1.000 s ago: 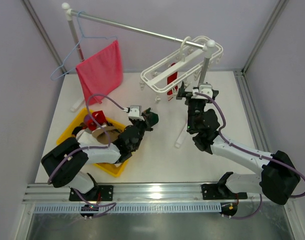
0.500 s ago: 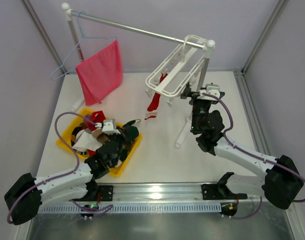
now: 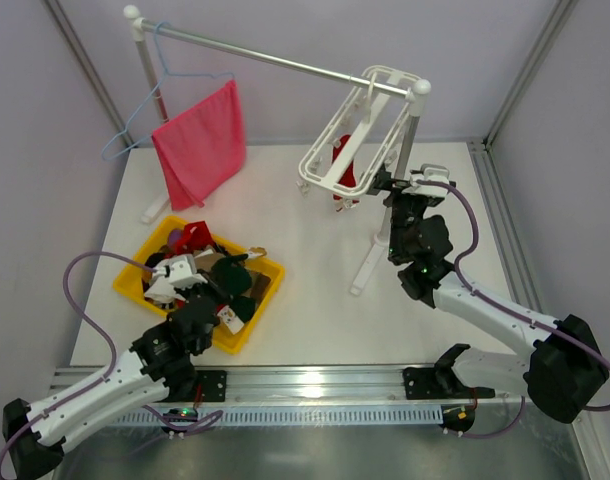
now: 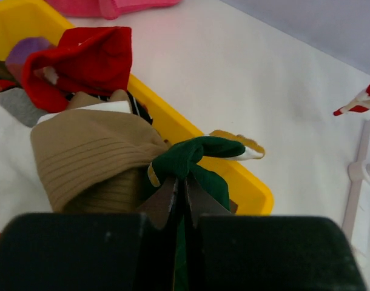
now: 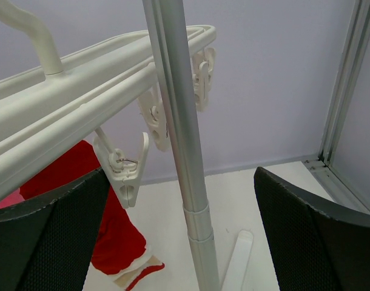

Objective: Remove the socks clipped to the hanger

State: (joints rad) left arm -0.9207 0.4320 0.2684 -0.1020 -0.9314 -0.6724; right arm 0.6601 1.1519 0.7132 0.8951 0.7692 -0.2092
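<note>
Top view: white table (image 3: 315, 300) w/ a metal drying rack (image 3: 285, 62) across the back, a pink cloth (image 3: 200, 145) draped at its left end. Front left, a yellow bin (image 3: 268, 292) heaped w/ socks in red, tan & green. The white plastic hanger (image 5: 82, 91) hangs tilted from the rack's right end. One red sock (image 5: 115, 242) is the only sock visible on it, clipped & dangling straight down, long axis vertical, toe just above the table. The right gripper (image 3: 383, 186) sits just beside the hanger w/ fingers spread wide & nothing held. Its wrist view shows the rack's upright pole (image 5: 179, 139) straight ahead between the fingers, the sock to the left beyond the pole, empty clips (image 5: 125, 170) above. The left gripper (image 3: 217, 312) is low over the bin's middle, well apart from the hanger, fingers pinched together on a green sock (image 4: 194, 154) lying over the bin rim. Judgement: right arm is far nearer, so its approach should swing left around the pole & take the sock below its clip
</note>
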